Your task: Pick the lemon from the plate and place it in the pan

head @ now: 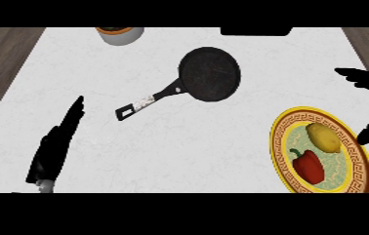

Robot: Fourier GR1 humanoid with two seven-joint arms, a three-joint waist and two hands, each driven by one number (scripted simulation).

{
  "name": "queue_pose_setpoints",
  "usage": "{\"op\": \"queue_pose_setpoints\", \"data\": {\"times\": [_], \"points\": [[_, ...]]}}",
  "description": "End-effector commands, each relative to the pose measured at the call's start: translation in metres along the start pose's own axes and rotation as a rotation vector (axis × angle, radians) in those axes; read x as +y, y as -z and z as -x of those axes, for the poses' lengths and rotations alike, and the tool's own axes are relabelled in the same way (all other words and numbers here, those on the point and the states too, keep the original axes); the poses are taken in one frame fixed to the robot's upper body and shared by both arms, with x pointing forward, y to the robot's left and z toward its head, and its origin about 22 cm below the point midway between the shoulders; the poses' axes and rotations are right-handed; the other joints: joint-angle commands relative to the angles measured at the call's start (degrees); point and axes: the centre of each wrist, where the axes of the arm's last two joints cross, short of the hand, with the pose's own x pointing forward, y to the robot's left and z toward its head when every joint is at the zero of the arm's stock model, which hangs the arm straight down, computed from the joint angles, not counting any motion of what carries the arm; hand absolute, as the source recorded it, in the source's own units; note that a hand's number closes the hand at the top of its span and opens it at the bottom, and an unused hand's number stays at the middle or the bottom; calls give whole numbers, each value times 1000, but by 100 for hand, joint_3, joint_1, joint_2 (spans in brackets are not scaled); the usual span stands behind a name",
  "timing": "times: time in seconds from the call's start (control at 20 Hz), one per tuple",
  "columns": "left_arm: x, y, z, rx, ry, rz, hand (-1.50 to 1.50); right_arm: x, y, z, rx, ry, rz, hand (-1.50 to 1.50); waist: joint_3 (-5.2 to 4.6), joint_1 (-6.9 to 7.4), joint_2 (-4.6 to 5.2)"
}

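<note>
A yellow lemon (325, 137) lies on the upper right part of a gold-rimmed plate (278, 146) at the right of the white counter. A red bell pepper (308, 165) lies beside it on the same plate. The black pan (210, 73) sits mid-counter, its handle (148, 101) pointing to the lower left. My right hand (354, 77) shows only partly at the right edge, beyond the plate, with its fingers spread and its thumb (363, 133) near the plate's right rim; it touches nothing. My left hand (56, 144) rests at the lower left with fingers straight, holding nothing.
A grey pot with something orange inside (118, 34) stands at the counter's far edge, left of centre. A flat black object (256, 31) sits at the far edge to the right of it. Dark wood floor (16, 53) shows past the counter's left and right sides.
</note>
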Motion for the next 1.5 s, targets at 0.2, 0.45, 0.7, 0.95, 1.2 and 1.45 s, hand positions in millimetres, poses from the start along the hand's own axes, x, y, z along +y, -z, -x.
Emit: {"op": "queue_pose_setpoints", "data": {"times": [0.2, 0.45, 0.7, 0.95, 1.2, 1.45], "points": [[-1, 0, 6, -6, 9, 5, 0, 10, 6, -22, 118, -133, -123, -150, 0, -51, -8], [-1, 8, 2, -4, 9, -21, 0, 32, 24, -7, 146, -142, -145, -150, 4, -46, 0], [2, -10, 5, -9, -1, 3, 0, 38, 28, -39, 192, -212, -164, -150, 2, -24, -6], [-11, 1, 6, -6, 9, 2, 0, 56, 43, -19, 248, -219, -177, -150, 4, -36, 2], [-5, 0, 21, -3, 4, 2, 0, 60, 36, -27, 266, -228, -182, -150, 2, -56, -5], [-4, 1, 2, 12, -7, -3, 0, 85, 32, -17, 280, -271, -214, -150, 3, -75, -10]]}}
